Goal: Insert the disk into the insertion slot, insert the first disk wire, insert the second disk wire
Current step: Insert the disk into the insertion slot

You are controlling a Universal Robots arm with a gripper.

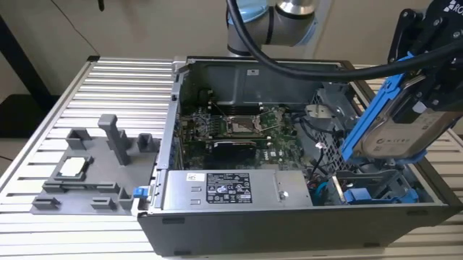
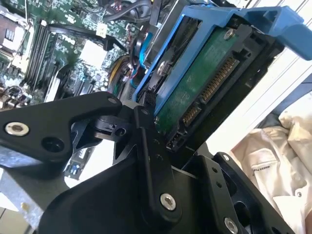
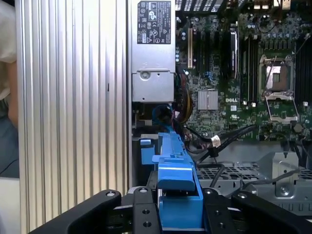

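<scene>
Pincer [image 3: 180, 214] clamped on disk [image 1: 405, 130] (tilted), hanging just above insertion slot [image 1: 365, 179].

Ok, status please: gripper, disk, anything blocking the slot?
Gripper shut on silver hard drive in blue plastic carrier. Held tilted above grey sheet-metal bay, not inserted. Loose wires beside bay.

Looks like a robotics lab or test bench to me, not anybody's office. You've got a ribbed aluminium worktop [image 1: 108, 81], a desktop PC case [image 1: 304, 227] lying open with the motherboard [image 1: 239, 127] bare, a grey fixture tray [image 1: 90, 173] beside it, and a robot arm [image 1: 278, 21] with the disk [image 1: 405, 132] clamped in its hand [image 3: 176, 204].
</scene>
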